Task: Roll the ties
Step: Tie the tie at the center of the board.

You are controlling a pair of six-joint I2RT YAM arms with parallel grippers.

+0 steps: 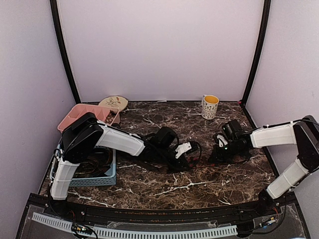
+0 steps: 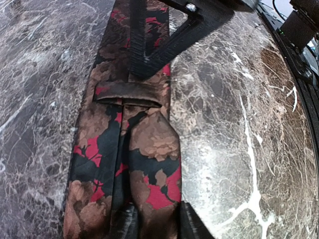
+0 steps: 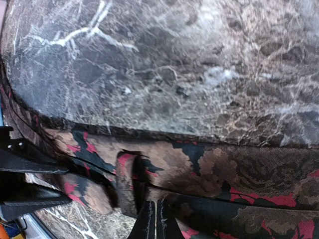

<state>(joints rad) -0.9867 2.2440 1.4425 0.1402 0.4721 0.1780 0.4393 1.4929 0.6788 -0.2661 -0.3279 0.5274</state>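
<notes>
Marble table (image 1: 164, 186) | tie (image 2: 149, 144) flat mid-table, far from edges | right fingers (image 3: 149, 222) together

Mug (image 1: 210, 106): one. Ties out flat: one tie (image 2: 134, 164), nearer than the mug and a bit left. Plate (image 1: 113, 102): one, well left of the mug. Pink tray (image 1: 75, 115): one, left of the mug, just in front of the plate. Basket (image 1: 94, 180): one, far left of the mug and nearer; dark stuff inside, can't count it. Arms: two, left arm (image 1: 119, 139) and right arm (image 1: 274, 135). Grippers: two, left gripper (image 1: 183, 149), right gripper (image 1: 219, 144). Table (image 1: 164, 191): one.
</notes>
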